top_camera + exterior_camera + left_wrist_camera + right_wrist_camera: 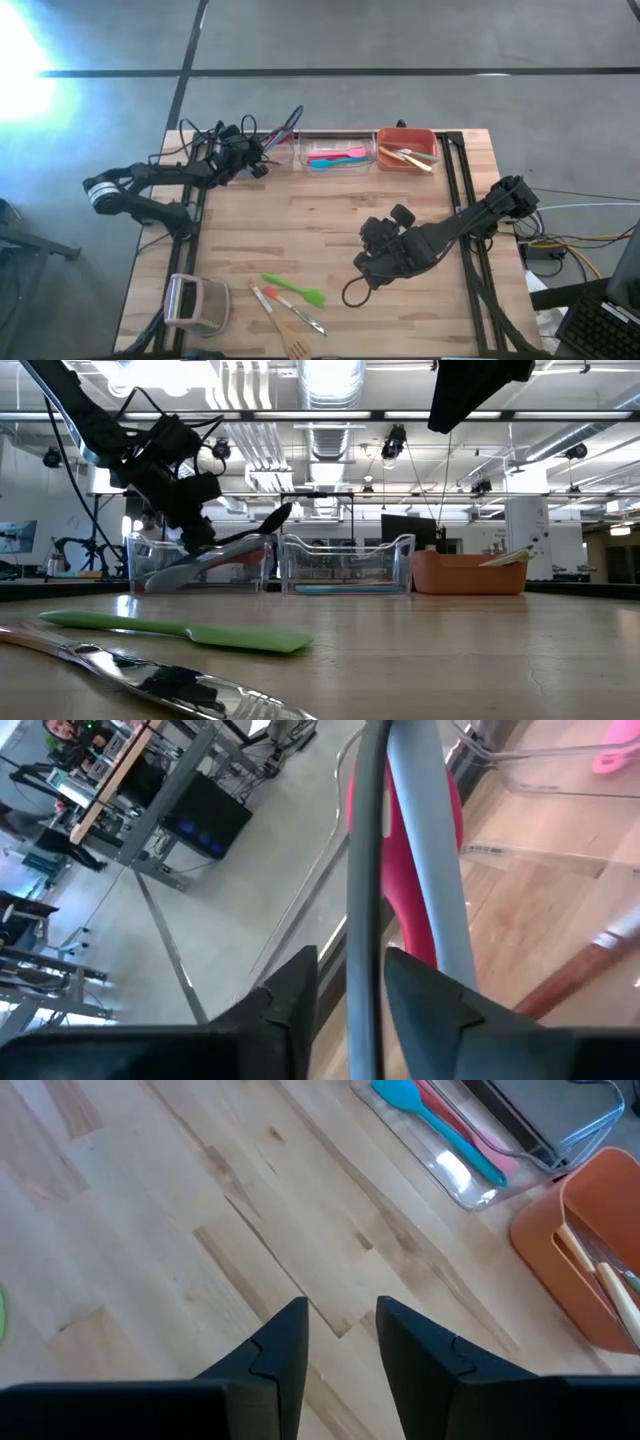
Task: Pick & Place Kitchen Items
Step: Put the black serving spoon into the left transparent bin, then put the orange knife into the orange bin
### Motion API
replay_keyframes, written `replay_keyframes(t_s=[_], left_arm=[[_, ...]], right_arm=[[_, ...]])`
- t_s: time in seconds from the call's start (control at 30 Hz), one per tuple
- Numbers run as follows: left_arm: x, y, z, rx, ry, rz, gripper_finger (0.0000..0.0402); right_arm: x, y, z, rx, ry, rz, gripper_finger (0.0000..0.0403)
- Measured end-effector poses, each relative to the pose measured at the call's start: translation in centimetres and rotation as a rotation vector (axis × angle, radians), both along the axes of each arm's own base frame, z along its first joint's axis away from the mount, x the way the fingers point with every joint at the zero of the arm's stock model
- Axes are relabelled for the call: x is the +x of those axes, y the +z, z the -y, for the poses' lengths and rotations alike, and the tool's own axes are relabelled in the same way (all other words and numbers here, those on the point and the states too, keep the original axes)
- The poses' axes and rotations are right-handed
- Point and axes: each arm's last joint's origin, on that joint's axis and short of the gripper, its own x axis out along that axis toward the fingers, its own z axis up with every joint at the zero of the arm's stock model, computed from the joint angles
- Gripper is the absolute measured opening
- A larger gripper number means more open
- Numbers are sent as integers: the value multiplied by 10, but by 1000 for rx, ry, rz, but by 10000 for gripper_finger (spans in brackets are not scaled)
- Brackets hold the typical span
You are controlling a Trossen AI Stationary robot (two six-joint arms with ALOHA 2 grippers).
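My left gripper [262, 160] [198, 538] [350, 985] is at the far-left clear bin [280, 148], open, its fingers on either side of a black utensil's slim handle [363, 920]. The black utensil's spoon end [280, 516] sticks up above the bin rim. A grey utensil [430, 870] and a pink-red one [400, 870] lie in that bin. My right gripper [365, 262] [340, 1340] is open above bare wood at centre right. A green spatula [296, 290], a red-handled metal fork [308, 322] and a wooden utensil [297, 348] lie flat near the near edge. My left gripper stands open around the black utensil's handle [365, 980], which runs lengthwise between the fingers and close beside one finger [420, 995]. Whether that finger touches the handle, I cannot tell. A clear gap shows on the handle's other side.
The middle clear bin [337, 150] holds pink and teal utensils [440, 1130]. The orange bin [408, 150] [590, 1250] holds wooden and green ones. A boxy pinkish-white handled object [195, 302] sits at the near-left corner. Bare wood lies in the table's middle. Black rails run along both sides.
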Motion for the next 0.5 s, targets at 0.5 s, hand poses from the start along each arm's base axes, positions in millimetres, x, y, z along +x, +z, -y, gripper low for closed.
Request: replay_keyframes(t_s=[0.5], left_arm=[[1,38,12,21,-23,79,177]], right_arm=[[0,0,0,5,0,1,113]])
